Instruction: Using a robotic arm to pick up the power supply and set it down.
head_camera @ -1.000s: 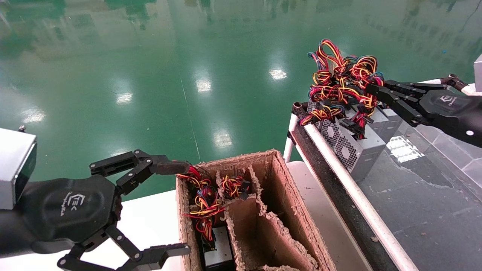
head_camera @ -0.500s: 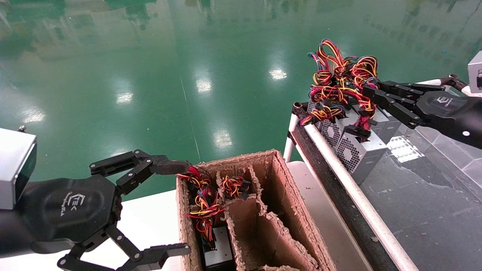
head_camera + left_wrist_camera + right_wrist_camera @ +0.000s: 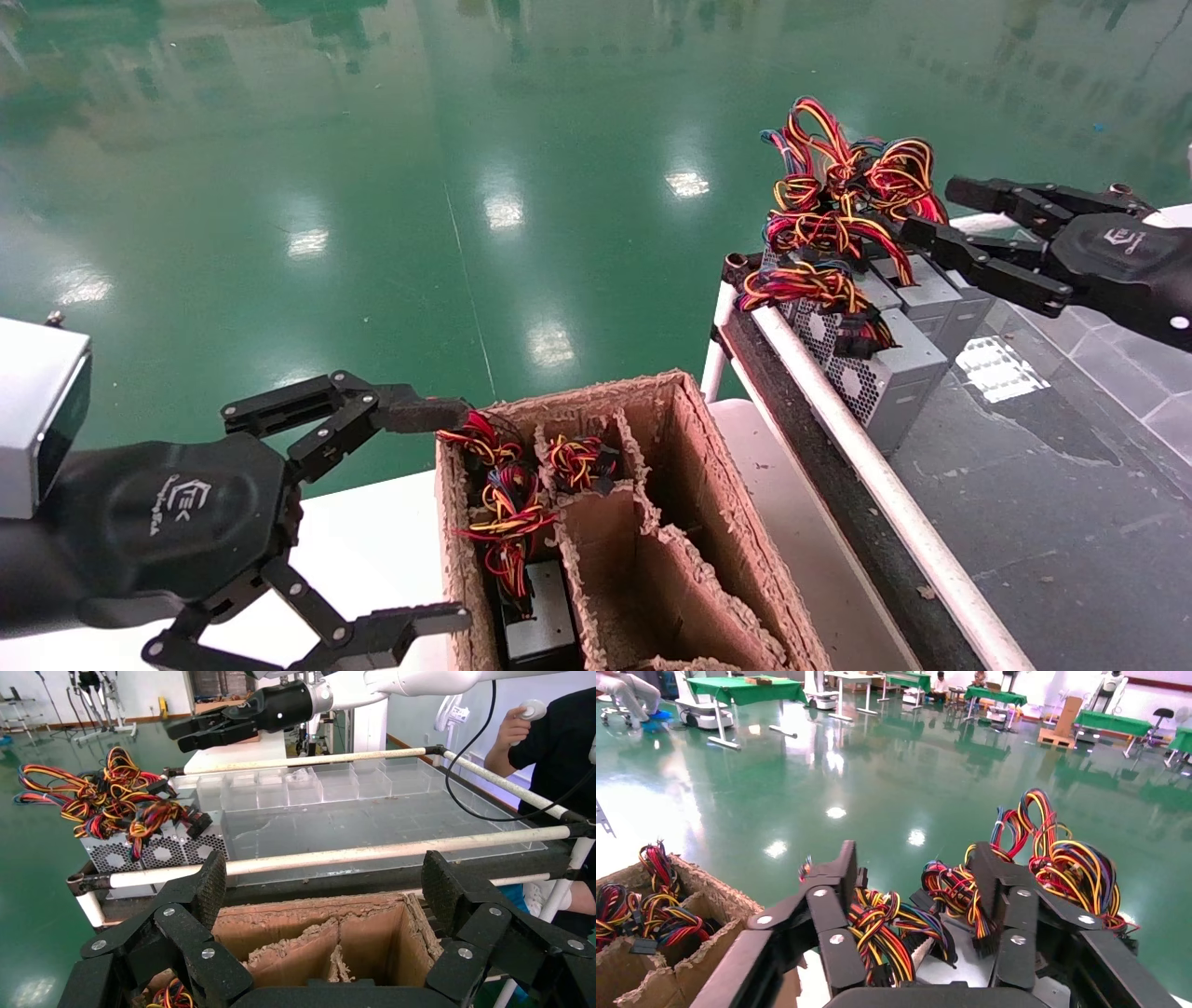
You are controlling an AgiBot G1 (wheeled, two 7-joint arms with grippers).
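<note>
Several grey power supply boxes stand in a row at the far end of the right-hand table; the nearest power supply (image 3: 889, 377) (image 3: 951, 959) shows its perforated vent side. Red, yellow, black and blue wires (image 3: 838, 200) (image 3: 877, 927) pile on top of them. My right gripper (image 3: 931, 212) (image 3: 916, 874), on the white robotic arm (image 3: 422, 679), hovers open at the wire pile with wires between and beside its fingers, gripping nothing. It also shows as the right gripper (image 3: 181, 733) in the left wrist view. My left gripper (image 3: 438, 513) (image 3: 327, 881) is open beside the cardboard box.
A torn cardboard box (image 3: 694, 438) (image 3: 316, 913) with dividers holds power supplies and wires (image 3: 507, 522) in its left compartments. A white rail (image 3: 866, 475) edges the dark table. Clear bins (image 3: 295, 787) sit at its far side, and a person (image 3: 548, 734) stands beyond.
My right gripper has opened and let go of the wire bundle, drawing slightly back. The bundle has dropped onto the nearest power supply, which has settled lower. The left arm has not moved.
</note>
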